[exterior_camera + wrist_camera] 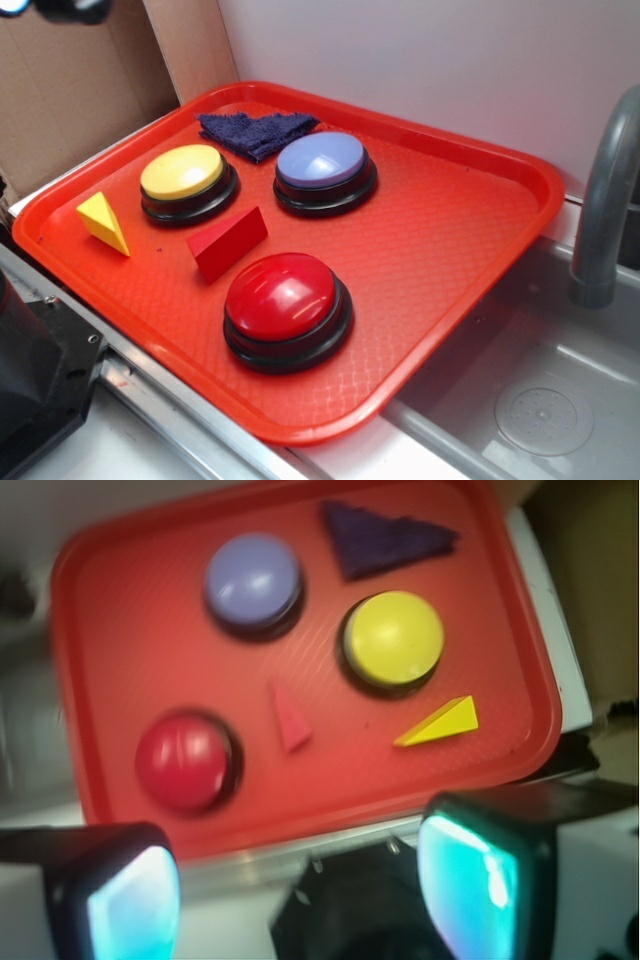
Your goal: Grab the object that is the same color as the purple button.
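Gripper: the gripper (300, 890) hung high off the tray's near edge, jaws spread wide, holding nothing.
Rag: the rag (256, 132) lay flat at the tray's far rim, beside the purple button (323, 168) and yellow button (185, 178).
Direction: clear across the tray from the gripper; long axis along the far rim.
Surface: textured red tray (450, 230).
Room: bare tray only on the rim side; judged tight.

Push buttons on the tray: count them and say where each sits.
3, none seemingly hidden. The purple button sits beside the dark cloth at the back, the yellow button near the yellow wedge, the red button nearest the front edge.
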Controlling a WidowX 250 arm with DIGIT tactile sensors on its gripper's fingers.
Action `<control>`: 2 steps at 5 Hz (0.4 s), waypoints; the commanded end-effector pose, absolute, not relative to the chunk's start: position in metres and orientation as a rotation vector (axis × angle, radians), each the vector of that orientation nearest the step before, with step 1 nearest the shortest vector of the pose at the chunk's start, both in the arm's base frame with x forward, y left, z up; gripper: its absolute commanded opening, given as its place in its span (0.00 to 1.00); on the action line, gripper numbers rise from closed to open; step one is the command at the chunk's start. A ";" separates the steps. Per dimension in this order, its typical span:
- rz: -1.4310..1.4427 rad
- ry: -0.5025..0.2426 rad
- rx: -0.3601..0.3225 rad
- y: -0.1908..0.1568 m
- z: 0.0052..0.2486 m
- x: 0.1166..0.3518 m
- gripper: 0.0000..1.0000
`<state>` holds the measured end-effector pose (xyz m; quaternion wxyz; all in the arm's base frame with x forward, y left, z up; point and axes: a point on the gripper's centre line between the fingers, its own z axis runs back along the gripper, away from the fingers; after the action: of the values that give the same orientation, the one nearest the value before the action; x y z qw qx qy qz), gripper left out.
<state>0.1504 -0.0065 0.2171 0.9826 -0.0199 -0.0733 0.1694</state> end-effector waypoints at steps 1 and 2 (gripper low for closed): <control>0.780 -0.230 0.003 0.035 0.181 0.207 1.00; 0.992 -0.274 -0.023 0.058 0.162 0.231 1.00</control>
<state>0.2332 0.0481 0.1505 0.8743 -0.0054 -0.1094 0.4728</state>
